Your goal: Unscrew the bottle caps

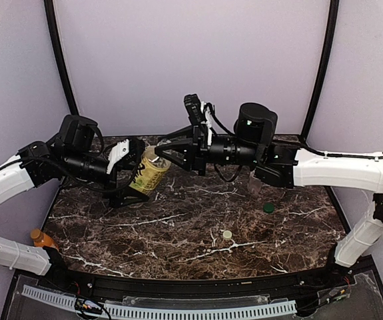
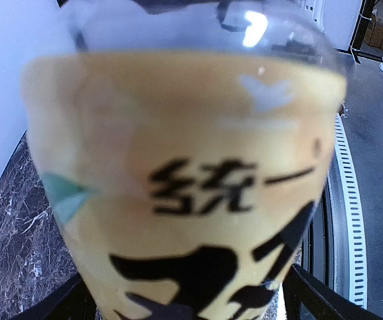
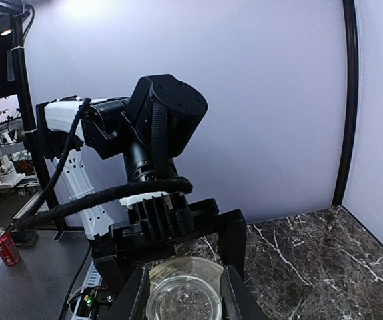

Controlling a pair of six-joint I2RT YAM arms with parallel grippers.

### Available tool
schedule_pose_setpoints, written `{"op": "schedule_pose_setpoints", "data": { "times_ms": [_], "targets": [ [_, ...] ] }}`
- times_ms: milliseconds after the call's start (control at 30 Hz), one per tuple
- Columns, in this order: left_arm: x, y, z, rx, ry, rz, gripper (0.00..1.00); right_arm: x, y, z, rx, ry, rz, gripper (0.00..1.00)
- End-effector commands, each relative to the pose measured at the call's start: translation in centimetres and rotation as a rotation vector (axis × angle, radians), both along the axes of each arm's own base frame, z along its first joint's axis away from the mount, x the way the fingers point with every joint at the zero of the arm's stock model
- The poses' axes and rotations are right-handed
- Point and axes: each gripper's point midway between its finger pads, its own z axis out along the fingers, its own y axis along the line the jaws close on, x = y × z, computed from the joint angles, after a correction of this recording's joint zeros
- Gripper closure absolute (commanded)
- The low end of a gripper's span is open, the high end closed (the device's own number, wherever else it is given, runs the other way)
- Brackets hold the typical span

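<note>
My left gripper (image 1: 132, 175) is open around the tall yellow-labelled bottle (image 1: 149, 175), which is tilted above the table's back left. The label with dark characters fills the left wrist view (image 2: 191, 167). My right gripper (image 1: 162, 155) is at the bottle's clear upper end. In the right wrist view its fingers (image 3: 140, 293) press on both sides of that clear round end (image 3: 183, 303). The golden tan cap is not visible. The dark green cap (image 1: 268, 207) and the pale cream cap (image 1: 227, 235) lie loose on the table. The squat orange bottle (image 1: 40, 237) stands at the near left.
The short clear bottle (image 1: 254, 181) stands partly hidden under my right arm. The dark marble table (image 1: 178, 227) has walls at the back and both sides. A black rail (image 1: 191, 283) runs along its near edge.
</note>
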Motion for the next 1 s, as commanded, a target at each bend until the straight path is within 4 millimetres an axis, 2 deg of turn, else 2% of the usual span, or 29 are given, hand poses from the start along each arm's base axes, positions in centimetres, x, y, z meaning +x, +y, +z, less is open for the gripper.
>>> {"op": "schedule_pose_setpoints", "data": {
  "times_ms": [0, 100, 200, 300, 400, 467, 533, 700, 800, 867, 967],
  "targets": [
    [-0.2, 0.5, -0.2, 0.006, -0.022, 0.002, 0.01, 0.3, -0.8, 1.7, 0.002, -0.036, -0.046, 1.0],
    [-0.1, 0.6, -0.2, 0.009, -0.026, 0.009, 0.01, 0.6, -1.1, 1.7, -0.017, -0.043, -0.075, 1.0],
    [0.4, 0.8, -0.2, 0.018, -0.045, 0.032, 0.01, 2.3, -1.7, 1.1, -0.095, -0.041, -0.183, 1.0],
    [1.2, 1.3, -0.1, 0.03, -0.087, 0.082, 0.01, 7.4, -3.9, -0.9, -0.26, -0.006, -0.443, 1.0],
    [3.0, 2.2, -0.5, 0.067, -0.156, 0.169, 0.01, 13.1, -8.1, -3.8, -0.422, 0.04, -0.714, 1.0],
    [3.5, 2.7, -0.8, 0.086, -0.188, 0.194, 0.01, 15.9, -10.6, -5.7, -0.478, 0.048, -0.809, 1.0],
    [3.7, 2.8, -1.0, 0.091, -0.197, 0.203, 0.01, 17.9, -12.0, -7.0, -0.491, 0.073, -0.827, 1.0],
    [3.6, 3.0, -1.3, 0.095, -0.189, 0.207, 0.01, 21.9, -13.8, -8.8, -0.463, 0.07, -0.848, 1.0],
    [3.7, 3.1, -1.5, 0.101, -0.189, 0.215, 0.01, 24.6, -15.7, -10.9, -0.46, 0.117, -0.89, 1.0],
    [3.7, 3.2, -1.7, 0.103, -0.185, 0.216, 0.01, 25.6, -16.3, -12.4, -0.457, 0.168, -0.894, 1.0],
    [3.8, 3.3, -1.9, 0.108, -0.181, 0.218, 0.01, 25.9, -16.6, -14.4, -0.482, 0.197, -0.895, 1.0]
  ]
}}
